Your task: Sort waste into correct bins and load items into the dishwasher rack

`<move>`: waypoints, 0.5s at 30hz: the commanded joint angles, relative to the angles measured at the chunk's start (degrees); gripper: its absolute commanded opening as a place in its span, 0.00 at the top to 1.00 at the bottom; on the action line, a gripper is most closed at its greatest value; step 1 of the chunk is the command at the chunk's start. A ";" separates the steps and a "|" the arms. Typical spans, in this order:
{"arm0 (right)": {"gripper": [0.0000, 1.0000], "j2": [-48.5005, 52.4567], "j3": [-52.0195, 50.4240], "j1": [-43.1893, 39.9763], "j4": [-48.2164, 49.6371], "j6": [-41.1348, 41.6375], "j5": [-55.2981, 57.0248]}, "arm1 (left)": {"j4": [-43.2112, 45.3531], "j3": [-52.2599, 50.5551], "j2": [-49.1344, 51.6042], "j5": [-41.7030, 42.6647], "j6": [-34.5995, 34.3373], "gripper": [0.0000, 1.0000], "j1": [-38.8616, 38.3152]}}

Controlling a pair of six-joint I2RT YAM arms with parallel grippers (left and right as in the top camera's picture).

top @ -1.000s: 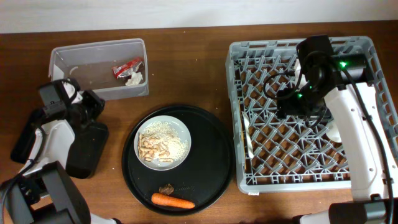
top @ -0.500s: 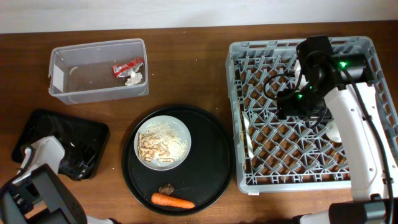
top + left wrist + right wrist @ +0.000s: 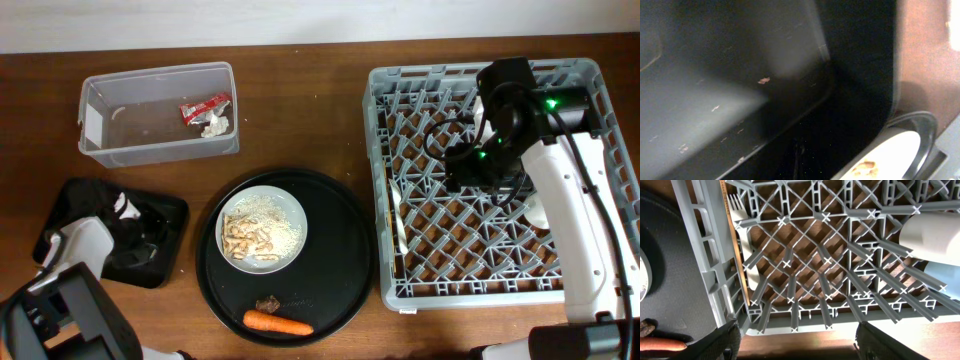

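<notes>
Left tool [image 3: 138, 238]: low over the black bin [image 3: 168, 250], dark against dark. Its fingers are hard to make out, but they are pressed together.
Left wrist view: blurred. It shows the dark inside wall of the black bin with a few pale crumbs, and the edge of the white bowl [image 3: 892, 152] at lower right.
Right tool [image 3: 796, 330]: fingers spread wide with nothing between them, hanging above the dishwasher rack [image 3: 575, 285].
Dishwasher rack: grey, at the right of the counter [image 3: 300, 110]. A white fork [image 3: 398, 215] lies along its left side, and a white cup [image 3: 537, 210] lies on its side towards the right.
Black tray [image 3: 340, 250]: round, at the middle of the counter, just beside the rack.
White bowl: on the tray's left half, holding pale food scraps.
Carrot [image 3: 278, 322]: on the tray's near edge, with a small brown scrap [image 3: 267, 302] just above it.
Clear bin [image 3: 160, 72]: at upper left, well apart from the tray, holding a red wrapper [image 3: 205, 106] and a crumpled white tissue [image 3: 215, 125] in its right end.
Black bin: lower left, near the tray but apart from it.
</notes>
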 commanded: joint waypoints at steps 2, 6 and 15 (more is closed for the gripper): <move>0.23 0.09 -0.24 -0.42 -0.22 -0.39 -0.13 | 4.24 -0.33 -0.83 2.12 -1.75 0.99 -3.43; 0.23 0.09 -0.24 -0.42 -0.22 -0.39 -0.13 | 8.98 -0.33 -0.83 2.12 -1.75 0.99 -4.20; 0.23 0.11 -0.24 -0.42 -0.24 -0.42 -0.13 | 23.61 -0.33 -0.83 -3.04 -1.70 0.91 -7.58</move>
